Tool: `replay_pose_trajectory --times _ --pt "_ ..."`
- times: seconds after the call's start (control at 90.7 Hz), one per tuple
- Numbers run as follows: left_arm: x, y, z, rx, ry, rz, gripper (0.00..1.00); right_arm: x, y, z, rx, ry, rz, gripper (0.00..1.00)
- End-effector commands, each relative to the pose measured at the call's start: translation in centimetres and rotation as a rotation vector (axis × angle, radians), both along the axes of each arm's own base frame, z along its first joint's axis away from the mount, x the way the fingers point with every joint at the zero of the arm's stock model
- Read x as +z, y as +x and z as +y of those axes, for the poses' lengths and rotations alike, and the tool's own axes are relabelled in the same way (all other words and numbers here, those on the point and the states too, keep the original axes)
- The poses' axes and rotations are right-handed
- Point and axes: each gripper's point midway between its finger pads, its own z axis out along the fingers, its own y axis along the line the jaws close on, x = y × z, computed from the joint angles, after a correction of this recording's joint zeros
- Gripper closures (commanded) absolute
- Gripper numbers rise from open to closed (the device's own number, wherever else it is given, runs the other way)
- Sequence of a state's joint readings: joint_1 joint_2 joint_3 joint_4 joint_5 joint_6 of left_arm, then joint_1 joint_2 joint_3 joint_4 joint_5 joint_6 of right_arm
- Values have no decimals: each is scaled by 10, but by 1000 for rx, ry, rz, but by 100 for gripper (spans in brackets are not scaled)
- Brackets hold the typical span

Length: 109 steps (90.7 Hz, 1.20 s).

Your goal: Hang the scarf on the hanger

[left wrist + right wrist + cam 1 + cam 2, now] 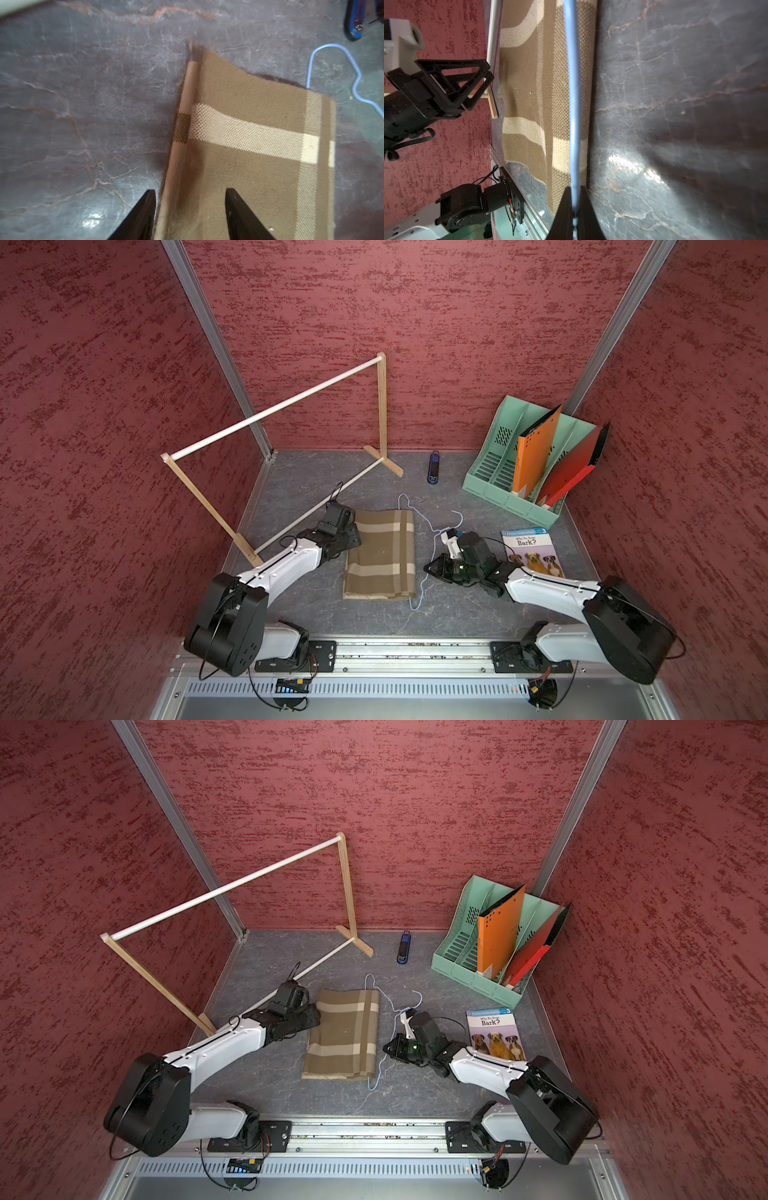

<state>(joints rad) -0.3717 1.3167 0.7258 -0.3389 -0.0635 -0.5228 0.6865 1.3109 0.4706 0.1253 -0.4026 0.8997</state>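
book [532, 553] "Why Do Dogs Bark?", corner "3"

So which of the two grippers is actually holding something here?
The right gripper: its jaws are shut on the thin blue hanger. The left gripper has its jaws apart at the scarf edge, gripping nothing.

The grey marbled tabletop [457, 614] holds the scarf [382, 556] at centre, the hanger [399, 502] along its right edge; a book [532, 551] lies at right. A stapler [434, 467], file tray [484, 485] and rack [384, 461] stand higher up.
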Motion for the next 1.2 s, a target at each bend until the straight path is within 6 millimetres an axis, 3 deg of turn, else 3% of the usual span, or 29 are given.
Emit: replay_pose_trajectory --times 0.0,0.132,0.309,0.474,0.804,1.19 --pt "54 17 -17 -46 -106 -143 34 24 7 6 45 -40 -99 100" --pt "94 27 -39 -94 -238 -209 30 35 10 6 91 -95 -149 100" --pt "114 27 -41 -84 -281 -254 30 54 20 -4 151 -255 -242 100" --pt "113 19 -30 -59 -236 -259 30 72 28 -17 187 -382 -323 100" --pt "109 3 -12 -16 -189 -257 29 112 45 -14 233 -430 -474 100" --pt "110 -5 -16 -37 -222 -256 29 151 61 -5 260 -429 -607 100"
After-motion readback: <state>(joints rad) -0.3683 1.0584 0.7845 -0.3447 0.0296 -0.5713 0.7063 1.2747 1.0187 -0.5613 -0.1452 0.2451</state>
